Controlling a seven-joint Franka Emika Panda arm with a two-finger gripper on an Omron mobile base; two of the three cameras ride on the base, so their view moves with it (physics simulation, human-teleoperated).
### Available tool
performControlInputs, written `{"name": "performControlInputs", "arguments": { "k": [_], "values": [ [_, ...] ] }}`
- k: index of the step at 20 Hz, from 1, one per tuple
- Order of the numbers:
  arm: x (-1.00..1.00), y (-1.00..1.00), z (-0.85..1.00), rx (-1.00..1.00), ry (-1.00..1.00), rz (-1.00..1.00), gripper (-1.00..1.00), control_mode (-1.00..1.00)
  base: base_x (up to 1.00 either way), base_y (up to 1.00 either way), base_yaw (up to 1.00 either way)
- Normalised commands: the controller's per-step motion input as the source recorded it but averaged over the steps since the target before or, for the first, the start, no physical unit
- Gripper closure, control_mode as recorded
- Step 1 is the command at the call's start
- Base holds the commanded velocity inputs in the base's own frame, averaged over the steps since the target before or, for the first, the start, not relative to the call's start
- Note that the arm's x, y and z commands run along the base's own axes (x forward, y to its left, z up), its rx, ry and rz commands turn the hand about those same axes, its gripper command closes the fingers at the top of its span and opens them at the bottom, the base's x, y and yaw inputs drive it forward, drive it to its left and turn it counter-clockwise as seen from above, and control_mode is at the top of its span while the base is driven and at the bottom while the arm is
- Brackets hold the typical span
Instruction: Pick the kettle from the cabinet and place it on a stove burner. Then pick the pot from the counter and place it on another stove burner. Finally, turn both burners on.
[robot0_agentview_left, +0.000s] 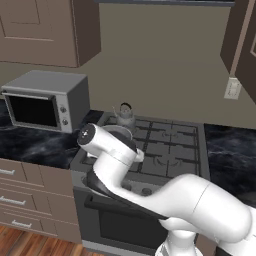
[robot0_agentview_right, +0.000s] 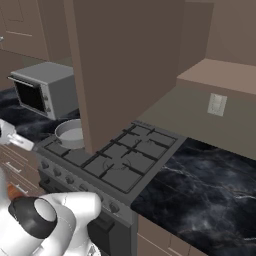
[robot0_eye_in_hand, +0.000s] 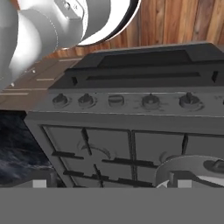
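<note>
Grey metal kettle (robot0_agentview_left: 125, 116) sat on the stove's (robot0_agentview_left: 170, 150) back-left burner, pot (robot0_agentview_right: 71, 134) on the front-left one. I read the gripper fingers as fully open, holding nothing. Remaining: knobs (robot0_eye_in_hand: 150, 101) along the front edge; small, rigid, likely slippery, so I would pinch across the ridge.

No readable text, label, brand, number or sign anywhere. Blank control panel beside the dark door of the boxy grey microwave oven (robot0_agentview_left: 45, 100), just two plain dials. Row of round front knobs (robot0_eye_in_hand: 150, 101) on the grey gas range, markings too blurred to read. Plain pale wall socket plate (robot0_agentview_right: 217, 104), unlettered.
</note>
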Motion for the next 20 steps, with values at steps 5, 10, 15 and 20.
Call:
{"name": "performControlInputs", "arguments": {
  "k": [5,10,15,20],
  "values": [
    [-0.13,0.00,-0.03,-0.01,0.00,0.00,-1.00,-1.00,0.00,0.00,0.00],
    [-0.10,0.10,-0.17,0.00,-0.01,0.00,-1.00,-1.00,0.00,0.00,0.00],
    [-0.10,0.19,-0.23,0.00,-0.06,0.00,-1.00,-1.00,0.00,0.00,0.00],
    [-0.04,0.17,-0.22,0.00,-0.06,0.00,-1.00,-1.00,0.00,0.00,0.00]
  ]
}}
